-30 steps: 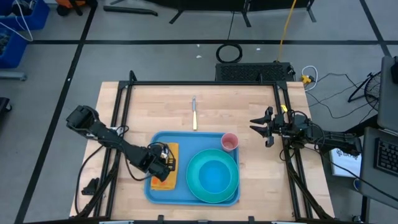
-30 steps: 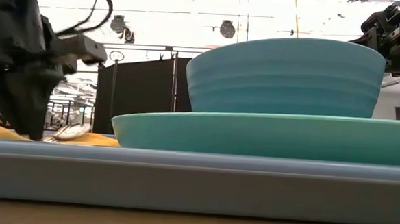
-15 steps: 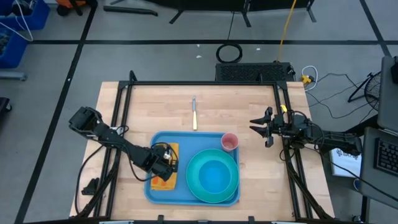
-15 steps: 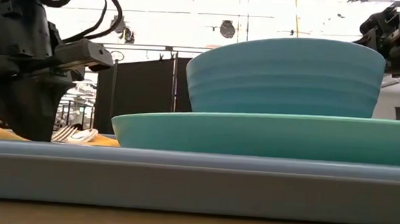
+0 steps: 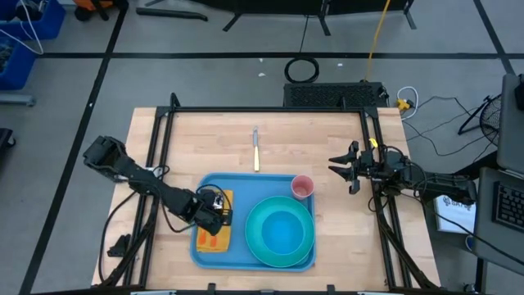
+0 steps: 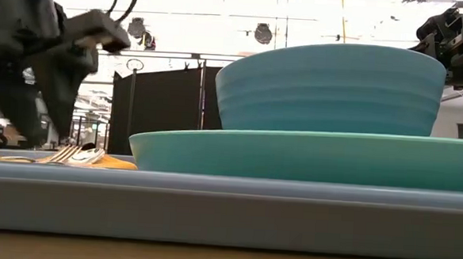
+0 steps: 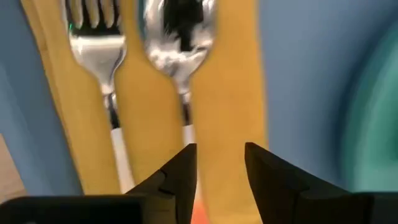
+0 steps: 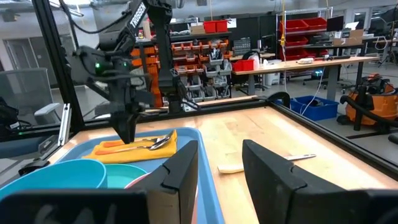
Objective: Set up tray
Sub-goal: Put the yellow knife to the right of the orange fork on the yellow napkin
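The light-blue tray (image 5: 246,185) lies on the wooden table. On its left part a yellow napkin (image 5: 213,238) lies flat, with a fork (image 7: 96,50) and a spoon (image 7: 177,37) side by side on it. My left gripper (image 7: 221,162) hangs open just above the napkin (image 6: 103,161), fingers pointing down, one on either side of the spoon's handle without touching it. A teal plate (image 5: 260,246) with a teal bowl (image 5: 282,229) fills the tray's right part. My right gripper (image 5: 340,166) waits open at the table's right edge.
A pink cup (image 5: 302,187) stands at the tray's far right corner. A knife (image 5: 256,150) lies on bare wood beyond the tray's far edge. A black frame (image 5: 270,110) runs round the table top. Bare wood shows at the far left and far right.
My left gripper has opened and let go of the spoon, then risen off the napkin. The spoon now lies on the napkin beside the fork.
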Motion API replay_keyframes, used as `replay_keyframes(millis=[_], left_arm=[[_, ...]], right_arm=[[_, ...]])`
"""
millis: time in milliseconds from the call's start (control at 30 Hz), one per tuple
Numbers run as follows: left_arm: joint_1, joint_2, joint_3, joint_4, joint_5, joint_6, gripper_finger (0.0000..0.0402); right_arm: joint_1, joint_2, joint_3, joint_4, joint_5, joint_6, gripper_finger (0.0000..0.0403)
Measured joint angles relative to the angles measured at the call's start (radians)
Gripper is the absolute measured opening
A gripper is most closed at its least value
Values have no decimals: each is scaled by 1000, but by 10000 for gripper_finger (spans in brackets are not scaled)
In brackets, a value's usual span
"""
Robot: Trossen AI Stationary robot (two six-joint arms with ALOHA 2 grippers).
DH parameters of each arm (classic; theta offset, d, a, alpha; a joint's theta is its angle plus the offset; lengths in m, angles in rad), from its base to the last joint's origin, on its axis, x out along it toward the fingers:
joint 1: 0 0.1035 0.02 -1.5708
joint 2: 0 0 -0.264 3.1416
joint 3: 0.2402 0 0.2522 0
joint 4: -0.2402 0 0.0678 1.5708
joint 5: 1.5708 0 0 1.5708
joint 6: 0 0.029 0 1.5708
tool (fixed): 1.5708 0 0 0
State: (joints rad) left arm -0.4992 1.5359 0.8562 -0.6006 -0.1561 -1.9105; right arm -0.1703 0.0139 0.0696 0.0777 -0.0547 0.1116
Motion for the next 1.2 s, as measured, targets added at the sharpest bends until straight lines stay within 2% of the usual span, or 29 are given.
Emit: replay_keyframes(millis=[133, 200, 333, 400, 533, 667, 700, 767, 867, 1000, 1100, 1200], left_arm=[[23, -74, 0, 9, -75, 53, 140], [54, -121, 0, 35, -135, 136, 140], [172, -191, 2, 158, -231, 461, 140], [256, -200, 2, 247, -227, 638, 140], [434, -189, 2, 505, -29, 884, 140], [569, -162, 2, 829, 260, 1095, 140], [593, -156, 2, 907, 310, 1136, 140], [637, -152, 5, 977, 336, 1174, 140], [709, -148, 4, 893, 294, 1146, 140], [830, -145, 3, 576, 264, 960, 140], [910, -142, 2, 423, 272, 941, 140], [949, -127, 2, 379, 347, 958, 140]], right_arm=[[0, 0, 0, 0, 0, 0, 116], [0, 0, 0, 0, 0, 0, 116], [0, 0, 0, 0, 0, -2, 116], [0, 0, 0, 1, 0, 0, 116], [0, 0, 0, 11, 1, 5, 116], [0, 0, 0, 30, 0, 24, 116], [0, 0, 0, 29, 0, 25, 116], [0, 0, 0, 29, 0, 26, 116], [0, 0, 0, 29, 0, 26, 116], [0, 0, 0, 30, 0, 24, 116], [0, 0, 0, 31, 1, 18, 116], [0, 0, 0, 38, 3, 18, 116]])
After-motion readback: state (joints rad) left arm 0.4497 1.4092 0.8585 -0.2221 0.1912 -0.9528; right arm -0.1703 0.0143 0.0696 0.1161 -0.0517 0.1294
